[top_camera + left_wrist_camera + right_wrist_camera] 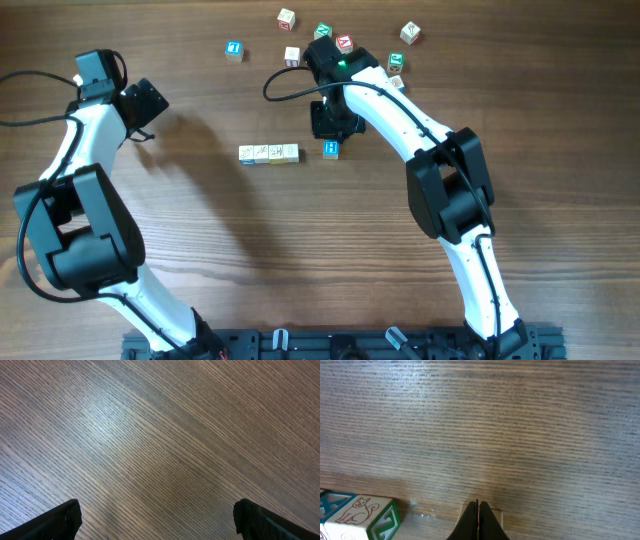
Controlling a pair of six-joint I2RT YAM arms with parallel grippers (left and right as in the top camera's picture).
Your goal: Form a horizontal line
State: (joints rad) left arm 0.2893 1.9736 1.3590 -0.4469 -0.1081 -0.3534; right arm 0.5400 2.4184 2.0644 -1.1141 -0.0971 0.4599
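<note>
The row [268,153] consisted of four pale wooden cubes touching side by side. It ran left to right near the middle of the table [300,250]. A single blue-lettered cube [331,149] sat just to the right of the row, in line with it but separated by a small gap.

Right gripper [333,132]: positioned just beyond the far side of the blue-lettered cube, with its arm reaching in from the right. In the right wrist view the fingers [472,522] were fully closed, pad against pad, with nothing between them. A pale cube face [497,516] showed directly behind the tips. Contact between tips and cube could not be confirmed. At the lower left of that view was the end cube [362,515], which carried a cat drawing and a green letter. Another cube with blue print [330,504] touched it on the left.

Left gripper [145,105]: positioned at the far left of the table, well apart from the row. In the left wrist view its fingers [62,521] stood wide apart over bare wood and held nothing.

Loose cubes [345,42] lay scattered along the far side of the table, most of them near the right arm's wrist. One blue-printed cube [234,49] lay farther left.
</note>
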